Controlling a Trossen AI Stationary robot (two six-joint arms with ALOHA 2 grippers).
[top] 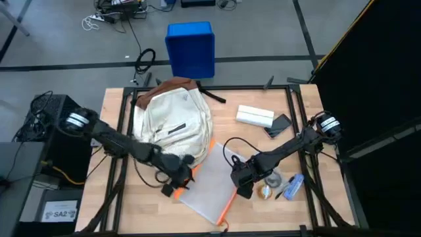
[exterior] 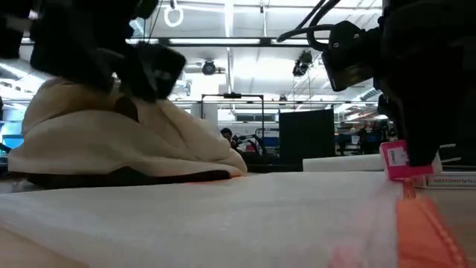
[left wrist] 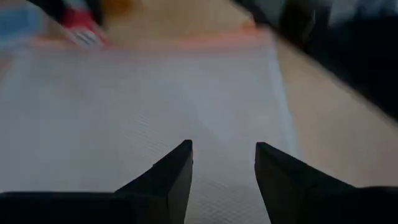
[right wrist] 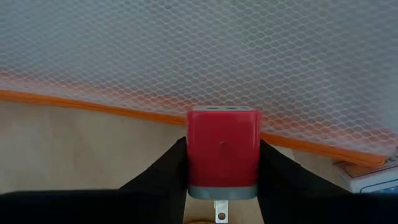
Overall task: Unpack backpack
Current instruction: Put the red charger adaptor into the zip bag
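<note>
Wooden table (top: pixel 276 99), backpack (top: pixel 172 118), right tool (right wrist: pixel 222 163) clamping red charger (right wrist: pixel 222 152)

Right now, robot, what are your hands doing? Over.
Right gripper shut on red charger. Left gripper open over mesh pouch. Backpack lies behind. Nothing blocking.

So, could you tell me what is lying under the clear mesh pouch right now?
Through the mesh pouch, only bare wooden table shows. The backpack lies beside it. The right gripper holds a red charger at its orange edge; the left gripper hovers open above it.
</note>
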